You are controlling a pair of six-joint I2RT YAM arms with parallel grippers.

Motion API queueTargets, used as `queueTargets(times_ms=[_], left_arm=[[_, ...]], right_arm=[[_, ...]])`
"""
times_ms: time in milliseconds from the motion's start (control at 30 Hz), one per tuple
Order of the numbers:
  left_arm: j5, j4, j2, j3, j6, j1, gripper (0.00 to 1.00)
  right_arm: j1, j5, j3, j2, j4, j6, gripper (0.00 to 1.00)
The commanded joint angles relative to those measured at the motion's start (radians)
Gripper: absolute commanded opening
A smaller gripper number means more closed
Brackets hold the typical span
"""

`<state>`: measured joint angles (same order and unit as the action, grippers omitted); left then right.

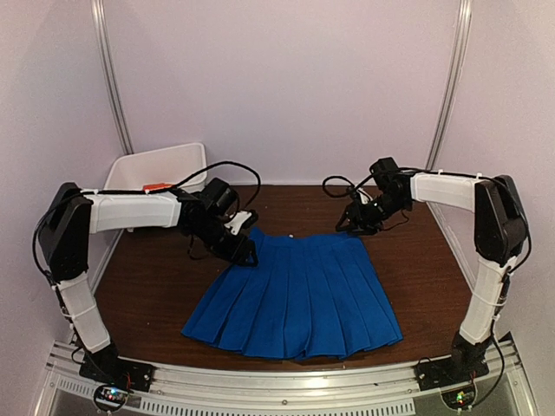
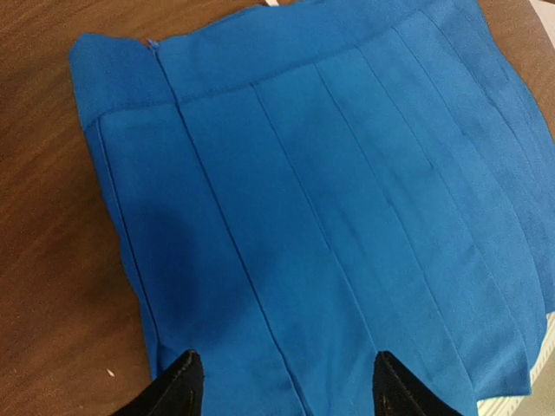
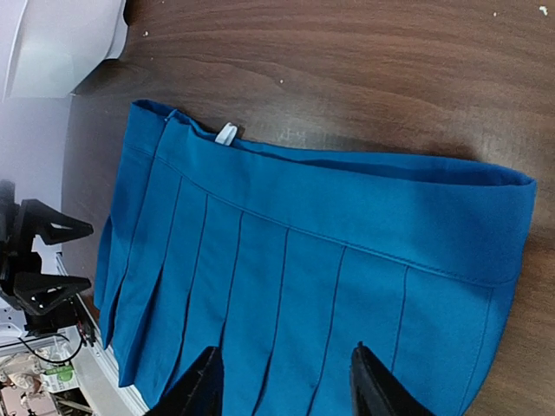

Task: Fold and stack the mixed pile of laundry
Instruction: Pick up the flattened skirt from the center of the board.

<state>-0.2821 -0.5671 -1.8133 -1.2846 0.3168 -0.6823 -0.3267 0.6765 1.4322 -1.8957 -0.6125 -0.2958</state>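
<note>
Top external: left arm [image 1: 130,211] partly hides white bin [image 1: 160,165]; orange scrap [image 1: 157,186], possibly shirt.

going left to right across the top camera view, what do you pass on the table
white bin → left claw → blue pleated skirt → right claw

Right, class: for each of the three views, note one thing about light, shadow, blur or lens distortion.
Top external: the wide lens bends the upright rails; light soft and even. Left wrist: a dim shadow lies on the blue skirt ahead of the left pincer; pleats sharp. Right wrist: the white bin is washed out and soft; the right pincer is a dark silhouette.
</note>
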Motion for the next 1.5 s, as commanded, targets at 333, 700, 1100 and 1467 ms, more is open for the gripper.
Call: queueTargets(times_ms=[333, 700, 1100, 1467], left_arm=[[-0.014, 0.131, -0.275, -0.292, 0.085, 0.154, 0.64], [0.000, 0.101, -0.428, -0.419, 0.077, 0.157, 0.59], [-0.192, 0.242, -0.459, -0.273, 0.089, 0.271, 0.00], [-0.164, 0.189, -0.494, -0.272, 0.076, 0.273, 0.00]], right_arm=[[0.164, 0.015, 0.009, -0.030, 0.075, 0.046, 0.54], [0.167, 0.054, 0.063, -0.149, 0.067, 0.068, 0.64], [0.186, 0.153, 0.101, -0.238, 0.098, 0.056, 0.66], [0.177, 0.251, 0.194, -0.363, 0.181, 0.006, 0.55]])
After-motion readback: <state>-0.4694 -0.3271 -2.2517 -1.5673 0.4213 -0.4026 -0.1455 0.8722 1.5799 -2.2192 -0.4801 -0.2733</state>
